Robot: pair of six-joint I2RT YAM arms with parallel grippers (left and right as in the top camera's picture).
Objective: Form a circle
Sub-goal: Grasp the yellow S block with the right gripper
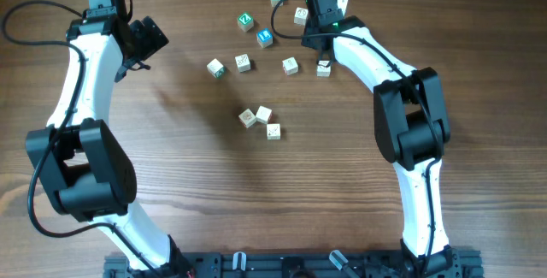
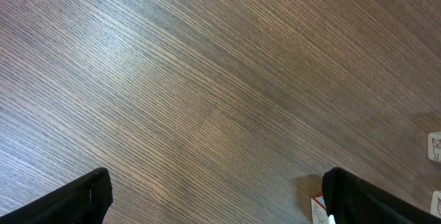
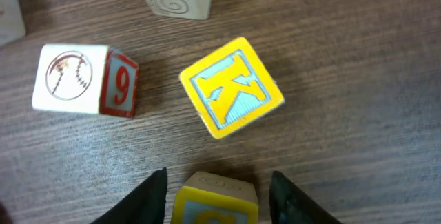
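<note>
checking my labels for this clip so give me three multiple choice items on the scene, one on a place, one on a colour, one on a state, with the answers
1. On the table, where do the three clustered cream cubes lie in the overhead view?
A. at the far left edge
B. near the middle
C. at the near edge

2. What colour is the letter on the cube lettered K in the right wrist view?
A. red
B. yellow
C. green

3. How does the left tool stand?
A. shut on a cube
B. shut on nothing
C. wide open, gripping nothing

Answers:
1 B: the cluster sits mid-table, with wood all round it.
2 B: the K and its border are yellow on a pale blue face.
3 C: its fingers stand far apart at the picture's lower corners, with bare wood between them.
</note>
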